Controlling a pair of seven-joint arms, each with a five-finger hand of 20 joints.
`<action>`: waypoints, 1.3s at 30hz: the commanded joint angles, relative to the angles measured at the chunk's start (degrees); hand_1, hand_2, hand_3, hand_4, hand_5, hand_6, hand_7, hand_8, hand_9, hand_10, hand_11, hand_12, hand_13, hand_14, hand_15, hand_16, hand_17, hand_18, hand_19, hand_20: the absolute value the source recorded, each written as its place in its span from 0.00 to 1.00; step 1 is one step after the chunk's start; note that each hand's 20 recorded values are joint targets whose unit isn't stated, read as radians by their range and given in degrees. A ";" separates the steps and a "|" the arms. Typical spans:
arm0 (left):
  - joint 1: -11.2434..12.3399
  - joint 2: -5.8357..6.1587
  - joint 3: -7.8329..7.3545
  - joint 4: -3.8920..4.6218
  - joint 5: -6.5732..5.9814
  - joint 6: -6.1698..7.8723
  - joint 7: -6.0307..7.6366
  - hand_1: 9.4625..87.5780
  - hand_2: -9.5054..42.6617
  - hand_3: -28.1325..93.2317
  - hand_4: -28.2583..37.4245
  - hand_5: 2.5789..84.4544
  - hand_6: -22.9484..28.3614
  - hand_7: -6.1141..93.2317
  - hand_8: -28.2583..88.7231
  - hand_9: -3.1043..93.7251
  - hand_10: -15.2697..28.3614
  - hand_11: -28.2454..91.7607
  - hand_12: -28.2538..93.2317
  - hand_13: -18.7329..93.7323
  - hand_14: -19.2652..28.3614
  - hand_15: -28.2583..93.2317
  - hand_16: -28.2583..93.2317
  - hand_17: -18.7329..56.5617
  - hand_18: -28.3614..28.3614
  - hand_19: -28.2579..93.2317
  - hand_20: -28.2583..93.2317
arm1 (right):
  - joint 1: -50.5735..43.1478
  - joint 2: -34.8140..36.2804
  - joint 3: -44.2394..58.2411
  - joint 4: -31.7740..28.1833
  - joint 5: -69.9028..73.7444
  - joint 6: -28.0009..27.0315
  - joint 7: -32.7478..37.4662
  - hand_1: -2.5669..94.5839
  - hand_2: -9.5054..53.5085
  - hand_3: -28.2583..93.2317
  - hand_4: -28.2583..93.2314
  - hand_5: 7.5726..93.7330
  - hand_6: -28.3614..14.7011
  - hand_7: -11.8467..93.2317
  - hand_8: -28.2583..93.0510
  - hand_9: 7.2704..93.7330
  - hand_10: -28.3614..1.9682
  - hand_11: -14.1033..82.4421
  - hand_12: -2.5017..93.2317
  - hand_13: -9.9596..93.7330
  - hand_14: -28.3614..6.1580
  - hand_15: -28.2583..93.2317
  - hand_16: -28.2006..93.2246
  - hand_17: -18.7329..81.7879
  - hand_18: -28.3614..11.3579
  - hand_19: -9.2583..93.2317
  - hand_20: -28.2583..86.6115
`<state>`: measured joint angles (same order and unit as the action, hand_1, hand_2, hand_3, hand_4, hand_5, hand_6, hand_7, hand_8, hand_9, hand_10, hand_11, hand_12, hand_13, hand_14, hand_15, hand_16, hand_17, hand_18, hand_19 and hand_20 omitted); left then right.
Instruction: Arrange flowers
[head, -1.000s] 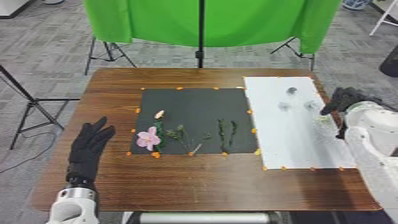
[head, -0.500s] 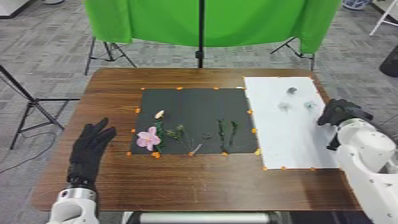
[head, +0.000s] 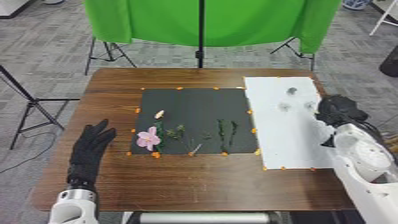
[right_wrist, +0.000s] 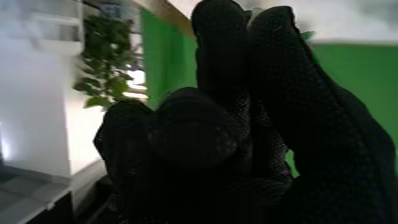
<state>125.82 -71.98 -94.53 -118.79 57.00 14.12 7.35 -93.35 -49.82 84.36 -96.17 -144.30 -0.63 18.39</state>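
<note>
Currently the right hand (head: 342, 110) is at 2 o'clock on the white sheet (head: 286, 135); grip cannot be told. Left hand (head: 87, 150): fingers straight, slightly apart. Pink flower (head: 148, 138) lies at 8 o'clock on the black mat (head: 194, 105). Advisable: pinch low, gently, then lift.
</note>
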 joint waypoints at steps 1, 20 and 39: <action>0.34 -0.29 0.09 0.05 0.36 -0.34 -0.40 0.10 0.32 0.75 0.00 0.48 0.52 0.13 0.19 0.49 0.65 0.37 0.34 0.47 0.69 0.31 0.24 0.32 0.67 0.24 0.37 | 15.36 1.54 -16.66 -6.69 1.14 1.61 -8.92 0.63 0.00 0.70 0.08 0.83 0.74 0.33 0.28 0.95 0.61 0.30 0.39 0.96 0.78 0.73 0.51 0.82 0.42 1.00 0.75; -0.14 -0.35 0.48 0.35 0.32 -1.00 -0.55 0.10 0.31 0.75 0.00 0.49 0.53 0.13 0.19 0.50 0.67 0.36 0.34 0.47 0.70 0.31 0.25 0.32 0.67 0.24 0.37 | 34.35 -10.53 -47.31 1.41 -5.26 3.88 -26.12 0.63 0.00 0.70 0.05 0.82 0.78 0.34 0.26 0.91 0.64 0.24 0.39 0.93 0.78 0.74 0.51 0.79 0.44 1.00 0.76; -0.92 -0.41 0.80 0.66 0.38 -1.38 -0.48 0.12 0.31 0.74 0.00 0.52 0.56 0.12 0.19 0.52 0.71 0.36 0.35 0.48 0.72 0.32 0.26 0.32 0.67 0.24 0.38 | 34.89 -17.40 -46.81 8.50 -14.18 0.63 -28.55 0.63 0.00 0.70 0.06 0.78 0.79 0.37 0.23 0.84 0.64 0.23 0.35 0.91 0.79 0.75 0.50 0.78 0.45 1.00 0.76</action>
<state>124.76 -72.01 -93.99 -118.55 57.12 13.40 7.38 -58.61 -65.54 36.44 -88.61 -155.66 1.57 -10.17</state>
